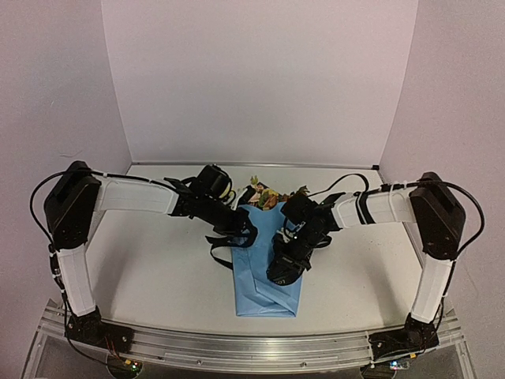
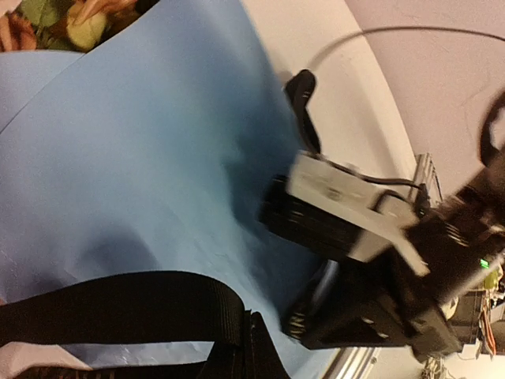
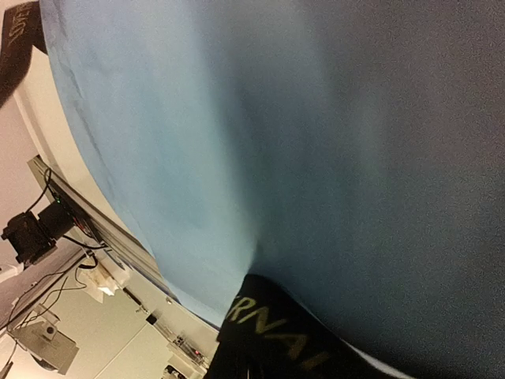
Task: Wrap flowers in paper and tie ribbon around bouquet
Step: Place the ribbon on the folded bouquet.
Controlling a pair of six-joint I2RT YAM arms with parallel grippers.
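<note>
The bouquet [image 1: 266, 288] lies flat on the table [image 1: 158, 268], its long axis running from near to far. Its narrow folded end is nearest the arm bases. The light-blue paper [image 2: 142, 158] is already wrapped round the stems.

The right gripper [image 1: 282, 272] rests on top of the bouquet, just right of its midline and a little beyond the near end. Its jaws are closed. In the right wrist view a length of the black ribbon [image 3: 268, 335] with pale lettering comes out right where the fingers sit, so it seems to be pinching the ribbon against the paper.

Slightly farther along, at the bouquet's left edge, is the left gripper [image 1: 246, 235]. Its jaws are closed too, seemingly on another stretch of the ribbon [image 2: 118, 304], which crosses close under its camera. Slack loops of the ribbon [image 1: 221, 254] hang just left of the bouquet.

Each arm appears to hold the ribbon on its own side of the bouquet. The band lies across the long axis, so the tie probably depends on drawing the two stretches over the waist. The right gripper is clearly the nearer one.

At the bouquet's far end the flowers [image 1: 264, 196] spill out of the wide rim, yellow, pink and orange.

The table is pale and matte. A metal rail [image 1: 252, 347] runs along its edge nearer than the bouquet, and plain pale walls [image 1: 260, 79] close in behind the bouquet and on both sides.
</note>
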